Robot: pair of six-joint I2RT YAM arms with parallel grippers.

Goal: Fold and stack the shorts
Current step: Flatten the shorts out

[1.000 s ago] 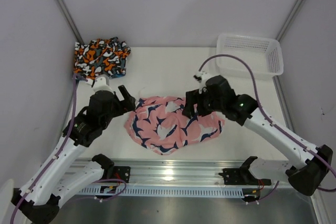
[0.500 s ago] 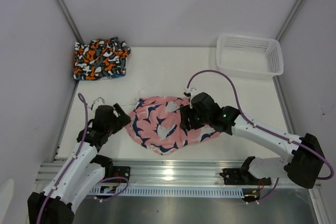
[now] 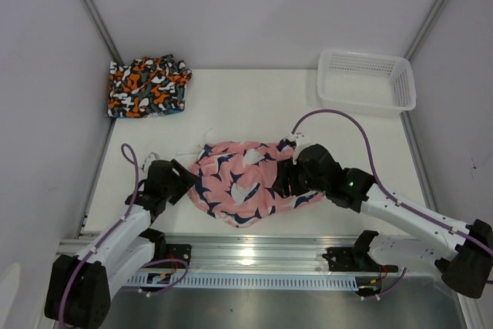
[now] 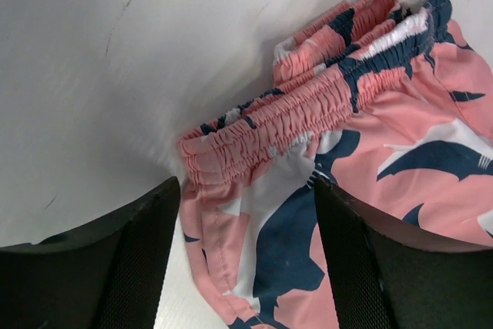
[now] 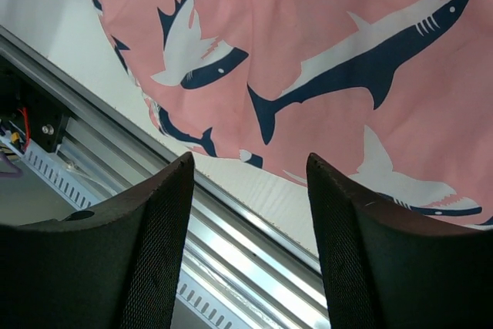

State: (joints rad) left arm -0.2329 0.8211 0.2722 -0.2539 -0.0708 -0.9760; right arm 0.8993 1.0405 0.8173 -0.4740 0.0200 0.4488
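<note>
The pink shorts (image 3: 243, 182) with navy and white sharks lie crumpled near the table's front middle. My left gripper (image 3: 183, 178) is low at their left edge. In the left wrist view it (image 4: 246, 186) is open, its fingers (image 4: 131, 267) straddling the gathered waistband corner (image 4: 231, 144) without pinching it. My right gripper (image 3: 286, 179) hovers over the shorts' right part. In the right wrist view it (image 5: 248, 161) is open above the pink cloth (image 5: 323, 75) and its near hem, with nothing between the pads. Orange-black-white camouflage shorts (image 3: 148, 86) lie folded at the back left.
A white mesh basket (image 3: 366, 81) stands at the back right. A metal rail (image 3: 254, 256) runs along the table's near edge, just below the shorts' hem (image 5: 231, 225). Grey walls close in the left, back and right sides.
My left arm drew back toward the near edge and dropped to the shorts' left waistband corner, its jaws narrowing. My right arm pulled back nearer over the right part, its jaws also narrowing.
</note>
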